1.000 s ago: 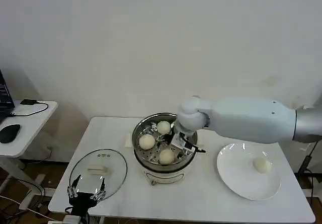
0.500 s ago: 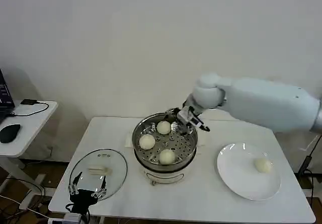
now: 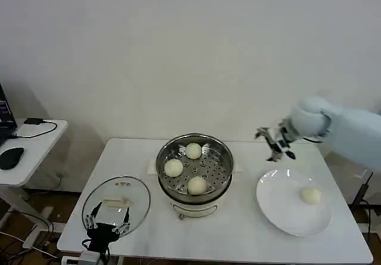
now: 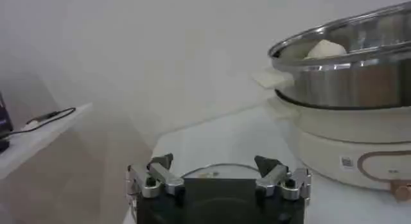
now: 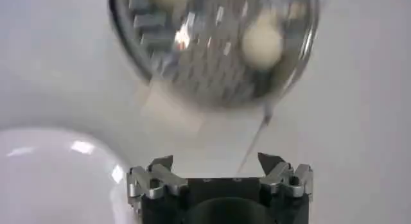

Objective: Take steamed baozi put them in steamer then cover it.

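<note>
From the head we see three steamed baozi [image 3: 173, 167] in the steamer [image 3: 194, 175], one on the plate [image 3: 280, 217]; the cover [image 3: 117, 202] lies flat, its handle running sideways. Right gripper [image 3: 275, 144] hovers, fingers spread, empty. At the left wrist, our left gripper [image 4: 218, 175] is spread over the cover.

Off-white baozi [image 3: 173, 167] sit on a shiny silver steamer [image 3: 194, 172] tray dotted with holes. The plate [image 3: 286, 214] and desk [image 3: 238, 232] are white; the cover [image 3: 116, 203] is clear glass with a cream handle.
</note>
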You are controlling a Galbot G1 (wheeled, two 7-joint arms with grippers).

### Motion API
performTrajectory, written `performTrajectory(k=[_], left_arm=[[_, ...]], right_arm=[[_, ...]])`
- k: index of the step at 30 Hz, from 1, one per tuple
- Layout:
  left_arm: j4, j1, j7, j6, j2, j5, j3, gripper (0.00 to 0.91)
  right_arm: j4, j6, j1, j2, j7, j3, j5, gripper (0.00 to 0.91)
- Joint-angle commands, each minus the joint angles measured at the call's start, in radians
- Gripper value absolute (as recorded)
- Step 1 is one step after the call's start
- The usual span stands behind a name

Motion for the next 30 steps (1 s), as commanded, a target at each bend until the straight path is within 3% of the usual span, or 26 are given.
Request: performTrajectory(k=[1,5,13,30], left_arm=[[0.007,-0.003,0.001,0.000,0.001,0.001,0.007,0.907],[0.009,-0.002,0.002,0.000,0.004,0.003,0.008,0.907],[0.012,0.007,0.003,0.000,0.004,0.004,0.006,0.907],[0.020,0.014,0.002,0.000,0.000,0.004,0.000,0.907]], right_arm=[[-0.007,-0.038,-0.244,-0.246,-0.002,0.111,-0.084,0.907],[-0.034,-0.071,-0.308,-0.259,0.003,0.135,-0.081,0.907],[-0.127,-0.085,-0.599,-0.177,0.008,0.375,-0.078,0.907],[-0.267,-0.096,-0.645,-0.094,0.022,0.459,-0.118,0.907]])
